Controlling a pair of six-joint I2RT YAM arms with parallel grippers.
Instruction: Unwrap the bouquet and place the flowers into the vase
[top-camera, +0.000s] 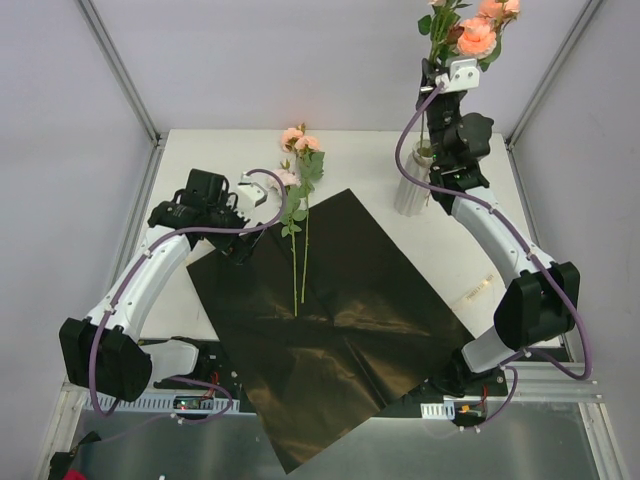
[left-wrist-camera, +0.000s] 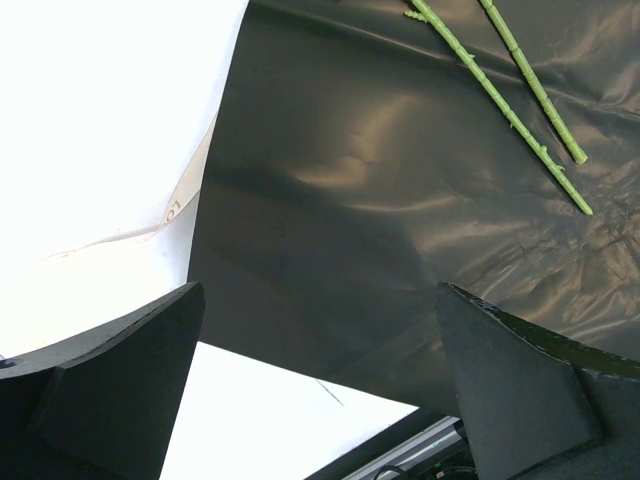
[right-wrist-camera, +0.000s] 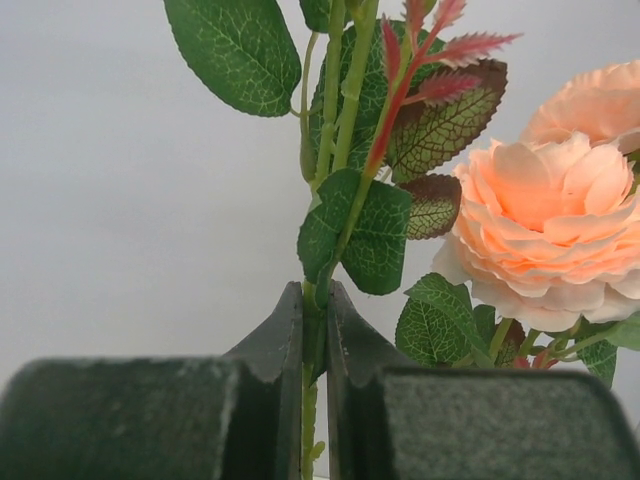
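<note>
The bouquet is undone: its black wrapping sheet (top-camera: 330, 320) lies flat on the table. Two long-stemmed peach-pink flowers (top-camera: 297, 200) rest across the sheet's far left edge, and their stem ends (left-wrist-camera: 520, 110) show in the left wrist view. My right gripper (top-camera: 436, 76) is raised at the back right, shut on the green stem (right-wrist-camera: 340, 110) of more roses (top-camera: 478, 35), with a bloom (right-wrist-camera: 555, 235) to its right. That stem hangs down toward the pale ribbed vase (top-camera: 410, 195) below. My left gripper (top-camera: 238, 248) (left-wrist-camera: 320, 380) hovers open and empty over the sheet's left corner.
A cream strip (top-camera: 478, 291) lies on the white table (top-camera: 200, 160) by the right arm. Grey walls with metal posts close in the back and sides. A metal rail (top-camera: 540, 385) runs along the near edge by the arm bases.
</note>
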